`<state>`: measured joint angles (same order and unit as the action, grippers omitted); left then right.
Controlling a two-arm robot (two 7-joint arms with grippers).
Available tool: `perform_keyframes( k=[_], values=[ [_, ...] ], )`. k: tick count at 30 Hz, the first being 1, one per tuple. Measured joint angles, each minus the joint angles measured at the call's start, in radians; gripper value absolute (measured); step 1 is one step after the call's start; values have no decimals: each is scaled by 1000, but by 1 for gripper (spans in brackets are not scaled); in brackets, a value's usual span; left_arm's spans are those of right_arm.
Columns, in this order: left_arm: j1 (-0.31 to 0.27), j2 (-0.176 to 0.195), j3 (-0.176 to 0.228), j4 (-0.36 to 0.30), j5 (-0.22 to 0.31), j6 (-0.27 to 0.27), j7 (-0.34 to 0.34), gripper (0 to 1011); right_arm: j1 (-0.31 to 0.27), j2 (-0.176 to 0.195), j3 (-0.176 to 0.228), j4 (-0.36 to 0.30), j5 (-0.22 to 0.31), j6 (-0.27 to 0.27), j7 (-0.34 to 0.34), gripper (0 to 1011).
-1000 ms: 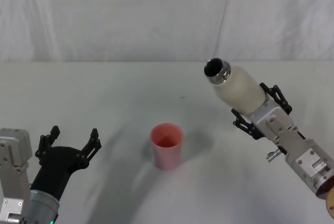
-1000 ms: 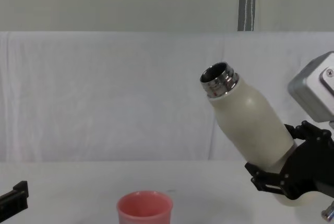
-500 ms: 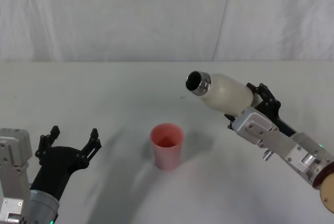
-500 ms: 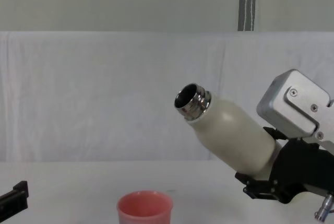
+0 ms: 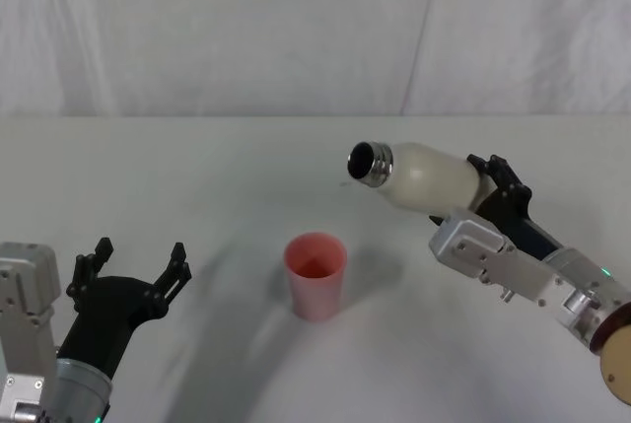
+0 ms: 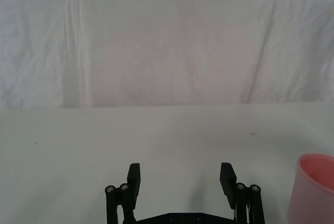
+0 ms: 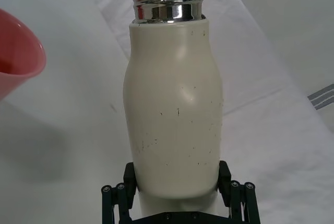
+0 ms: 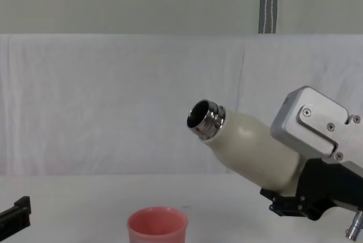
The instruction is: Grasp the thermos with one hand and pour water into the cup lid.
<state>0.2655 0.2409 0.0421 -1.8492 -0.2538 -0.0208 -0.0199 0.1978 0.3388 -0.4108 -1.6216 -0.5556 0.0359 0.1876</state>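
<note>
While right gripper (image 7: 177,195) clamps the thermos (image 5: 424,176), its neck points toward 10 o'clock, seemingly short of cup lid (image 5: 315,275); left gripper (image 5: 133,267) idle, fingers apart.

The thermos (image 8: 249,149) base is hidden inside the right pincer (image 8: 295,206). The cup lid (image 8: 157,225) is cut off by the chest view's lower edge.

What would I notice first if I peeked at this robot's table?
The cream-white thermos, held up in the air by the right gripper and tipped so its shiny open neck points toward the middle. Next, the little pink cup lid standing on the white table below. The left gripper waits open, off to the left.
</note>
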Motion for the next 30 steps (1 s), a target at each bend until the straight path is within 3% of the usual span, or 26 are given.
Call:
perform_keyframes(
  k=[30],
  values=[
    [0,0,0,0,0,0,0,1001,-51,20,5,-51,-116,50,-32,951]
  ],
)
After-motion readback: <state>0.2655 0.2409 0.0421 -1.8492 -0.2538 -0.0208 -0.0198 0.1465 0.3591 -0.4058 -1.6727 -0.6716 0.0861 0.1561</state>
